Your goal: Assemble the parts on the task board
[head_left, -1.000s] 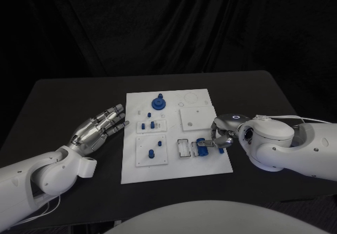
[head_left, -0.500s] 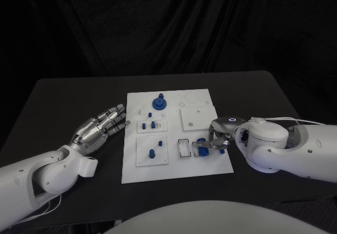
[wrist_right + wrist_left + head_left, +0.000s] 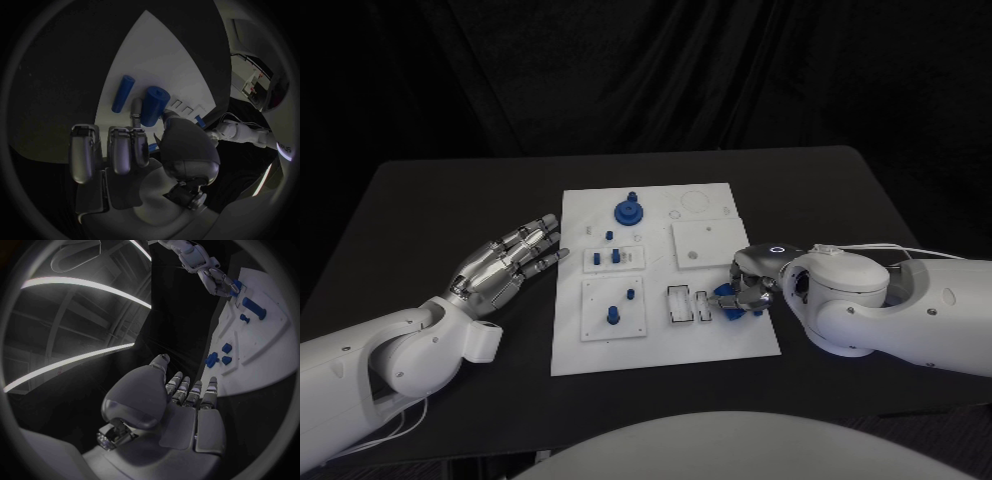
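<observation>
Right hand (image 3: 750, 285) pinches a blue cylinder (image 3: 152, 105), seemingly; contact half-hidden

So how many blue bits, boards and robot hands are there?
Hands: 2, the left hand and the right hand
Board: 1
Blue parts: 9 as far as I can tell, counting the one the right hand holds
Total: 12

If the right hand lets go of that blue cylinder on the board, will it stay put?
Probably yes. The blue cylinder stands upright on its flat end, so it should stay put on the flat task board. It looks stiff and light, pinched by the right hand.
</observation>
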`<state>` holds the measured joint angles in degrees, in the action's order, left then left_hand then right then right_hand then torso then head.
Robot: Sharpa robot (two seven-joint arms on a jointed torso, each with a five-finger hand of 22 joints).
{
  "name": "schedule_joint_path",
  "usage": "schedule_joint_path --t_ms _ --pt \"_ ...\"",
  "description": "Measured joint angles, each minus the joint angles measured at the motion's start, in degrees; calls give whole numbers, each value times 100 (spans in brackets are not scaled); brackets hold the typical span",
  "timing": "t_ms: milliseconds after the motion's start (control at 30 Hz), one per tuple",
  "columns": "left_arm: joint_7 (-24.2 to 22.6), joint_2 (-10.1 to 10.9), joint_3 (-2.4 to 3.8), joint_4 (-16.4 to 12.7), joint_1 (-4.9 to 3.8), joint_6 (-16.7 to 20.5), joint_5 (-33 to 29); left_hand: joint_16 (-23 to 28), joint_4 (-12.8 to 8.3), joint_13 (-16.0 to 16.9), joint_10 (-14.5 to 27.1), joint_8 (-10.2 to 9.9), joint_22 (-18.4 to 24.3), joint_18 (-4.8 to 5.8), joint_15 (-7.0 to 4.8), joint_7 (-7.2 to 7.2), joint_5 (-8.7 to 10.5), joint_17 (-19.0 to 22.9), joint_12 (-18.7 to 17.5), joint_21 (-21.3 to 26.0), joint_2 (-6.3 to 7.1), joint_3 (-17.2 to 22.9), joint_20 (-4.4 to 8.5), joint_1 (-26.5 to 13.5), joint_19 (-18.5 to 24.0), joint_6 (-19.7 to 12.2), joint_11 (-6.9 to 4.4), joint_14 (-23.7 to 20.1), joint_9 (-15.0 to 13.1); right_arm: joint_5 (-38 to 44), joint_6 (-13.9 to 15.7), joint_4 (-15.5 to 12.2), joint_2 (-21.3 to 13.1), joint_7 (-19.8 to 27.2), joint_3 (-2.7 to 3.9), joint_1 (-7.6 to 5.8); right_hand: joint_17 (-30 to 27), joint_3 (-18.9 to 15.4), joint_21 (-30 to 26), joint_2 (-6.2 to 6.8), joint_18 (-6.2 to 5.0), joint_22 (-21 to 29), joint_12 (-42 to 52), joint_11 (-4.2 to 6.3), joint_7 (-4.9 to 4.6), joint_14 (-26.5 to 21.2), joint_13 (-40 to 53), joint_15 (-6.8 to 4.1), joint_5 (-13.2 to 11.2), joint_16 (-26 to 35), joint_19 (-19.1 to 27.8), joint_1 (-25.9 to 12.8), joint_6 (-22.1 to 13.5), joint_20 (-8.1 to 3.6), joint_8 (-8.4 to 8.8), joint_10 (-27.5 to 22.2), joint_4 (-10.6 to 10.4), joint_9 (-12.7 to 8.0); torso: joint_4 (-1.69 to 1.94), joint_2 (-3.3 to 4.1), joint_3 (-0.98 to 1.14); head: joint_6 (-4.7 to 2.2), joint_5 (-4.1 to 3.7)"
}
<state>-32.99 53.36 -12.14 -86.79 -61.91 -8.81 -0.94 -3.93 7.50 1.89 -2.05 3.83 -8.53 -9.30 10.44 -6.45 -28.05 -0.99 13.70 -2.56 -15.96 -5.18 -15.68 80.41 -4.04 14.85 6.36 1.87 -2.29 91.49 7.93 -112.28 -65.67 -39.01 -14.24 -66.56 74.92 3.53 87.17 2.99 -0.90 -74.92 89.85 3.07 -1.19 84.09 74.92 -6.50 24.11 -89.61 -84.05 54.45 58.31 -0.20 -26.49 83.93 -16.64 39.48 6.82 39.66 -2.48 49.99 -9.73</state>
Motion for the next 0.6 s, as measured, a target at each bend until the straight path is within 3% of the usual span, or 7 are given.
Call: schedule_joint_path --t_ms 33,133,233,333,433,600 --pt "3 -2 0 1 1 0 0 0 0 0 0 0 0 0 0 0 0 0 0 0 0 0 0 0 0 0 0 0 0 -15 0 1 -1 0 0 0 0 -13 0 1 0 0 0 0 0 0 0 0 21 0 0 6 0 0 10 0 14 2 0 0 1 0 -3" --pt "8 -4 1 1 2 -1 0 0 0 0 0 0 0 0 0 0 0 0 0 0 0 0 0 0 0 0 0 0 0 -65 -2 1 -4 0 4 1 0 -30 -20 32 0 0 0 0 0 0 0 0 403 22 0 231 0 0 59 0 29 33 1 -1 1 0 -12" --pt "15 -4 1 2 4 -1 0 0 0 0 0 0 0 0 0 0 0 0 0 0 0 0 0 0 0 0 0 0 0 -135 -2 -2 -11 0 10 1 0 -5 -22 92 0 0 0 -1 0 0 0 2 1011 22 0 518 -23 0 125 -1 86 63 1 -1 2 0 -8" --pt "22 -4 1 2 5 -2 0 0 0 0 0 0 0 0 0 0 0 0 0 0 0 0 0 0 0 0 0 0 0 -233 9 -13 -20 3 19 0 0 -19 -22 137 0 1 0 -3 1 4 0 9 1378 22 0 838 -64 0 166 -2 136 93 0 -1 3 0 5" --pt "27 1 1 1 9 -2 0 0 0 0 0 0 0 0 0 0 0 0 0 0 0 0 0 0 0 0 0 0 0 -394 60 -21 -38 4 26 -4 0 -63 -44 317 0 1 0 -13 12 -4 0 19 1703 22 0 1043 -96 0 170 -11 180 123 -2 2 3 0 26" --pt "33 8 0 -6 15 -2 0 0 0 0 0 0 0 0 0 0 0 0 0 0 0 0 0 0 0 0 0 0 0 -689 264 -63 -81 16 14 -3 -1 -106 -44 517 0 1 0 -14 3 0 -1 24 2023 22 0 1243 -126 0 181 -10 223 196 -5 4 4 0 54"
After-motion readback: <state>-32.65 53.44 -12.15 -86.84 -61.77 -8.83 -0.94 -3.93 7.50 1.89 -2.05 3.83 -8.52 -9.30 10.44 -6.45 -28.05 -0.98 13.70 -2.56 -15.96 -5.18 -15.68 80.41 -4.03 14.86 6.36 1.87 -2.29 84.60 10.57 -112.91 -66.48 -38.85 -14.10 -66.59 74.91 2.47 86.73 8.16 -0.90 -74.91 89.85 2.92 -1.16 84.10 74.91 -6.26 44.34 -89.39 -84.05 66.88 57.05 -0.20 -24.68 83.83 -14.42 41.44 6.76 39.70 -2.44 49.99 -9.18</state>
